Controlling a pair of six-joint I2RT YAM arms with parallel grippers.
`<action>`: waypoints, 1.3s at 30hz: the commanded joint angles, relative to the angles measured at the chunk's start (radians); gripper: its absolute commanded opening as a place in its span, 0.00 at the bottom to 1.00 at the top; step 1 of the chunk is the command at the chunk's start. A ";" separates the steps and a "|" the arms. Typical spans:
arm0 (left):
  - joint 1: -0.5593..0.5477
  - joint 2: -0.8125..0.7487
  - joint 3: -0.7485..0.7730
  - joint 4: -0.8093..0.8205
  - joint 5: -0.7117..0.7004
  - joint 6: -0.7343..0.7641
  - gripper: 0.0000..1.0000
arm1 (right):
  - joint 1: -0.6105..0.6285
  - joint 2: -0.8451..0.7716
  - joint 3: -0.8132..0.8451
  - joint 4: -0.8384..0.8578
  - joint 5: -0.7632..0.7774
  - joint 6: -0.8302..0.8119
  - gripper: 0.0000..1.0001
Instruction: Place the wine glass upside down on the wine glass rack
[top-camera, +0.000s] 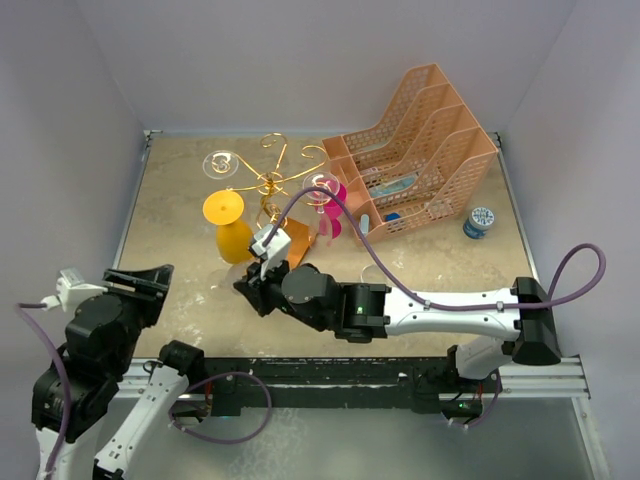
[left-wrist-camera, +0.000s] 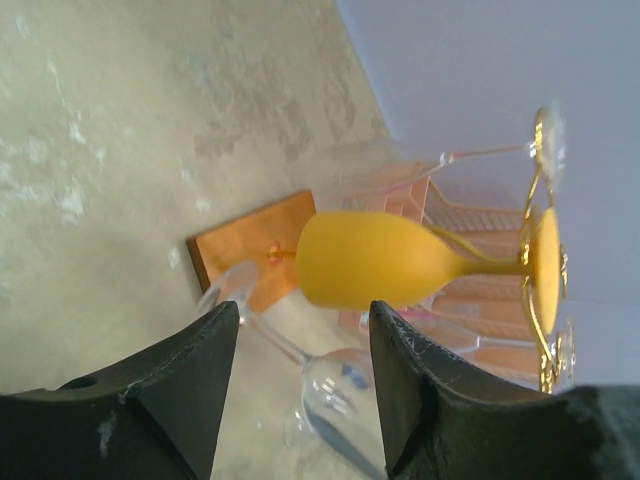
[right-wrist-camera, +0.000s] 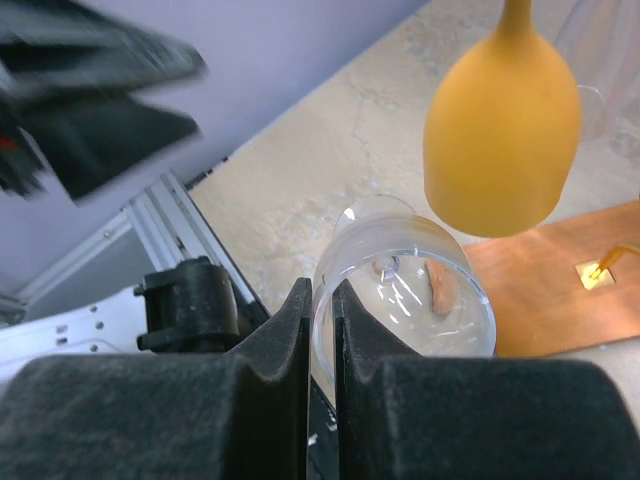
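Right gripper (right-wrist-camera: 320, 295): fingers pinched almost shut, only a thin slit between them. The bowl's rim runs into that slit, so I judge rather than see that I am clamped on it.

Wine glass (right-wrist-camera: 405, 290): clear, its bowl right off my tips and tilted. It is not on the rack.

Just ahead and above: a yellow glass (right-wrist-camera: 500, 130) hanging bowl-down, close to my glass. Ahead to the right, lower: the rack's flat copper base (right-wrist-camera: 560, 290).

Further ahead: the gold rack (top-camera: 272, 183), with a pink glass (top-camera: 328, 205) on its far side.

Left gripper (left-wrist-camera: 305, 315): off to my side, fingers spread, holding nothing.

Risks:
- Bowl strikes the yellow glass as I lift or turn. The gap there is small, and a knock could swing that glass off its arm.
- Rim slips or rotates in the pinch, being thin and smooth.
- Foot misses the curled arm, since clear glass is hard to read against gold wire.
- Pushing sideways on an arm could tip the light rack.
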 joint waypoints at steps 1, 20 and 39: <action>-0.002 -0.060 -0.117 0.077 0.167 -0.195 0.53 | 0.004 -0.034 0.003 0.245 0.023 -0.029 0.00; -0.002 -0.061 -0.192 0.234 0.180 -0.375 0.53 | 0.004 -0.044 -0.104 0.644 -0.088 0.027 0.00; -0.002 -0.076 -0.214 0.282 0.137 -0.525 0.22 | 0.004 -0.082 -0.199 0.787 -0.183 0.156 0.00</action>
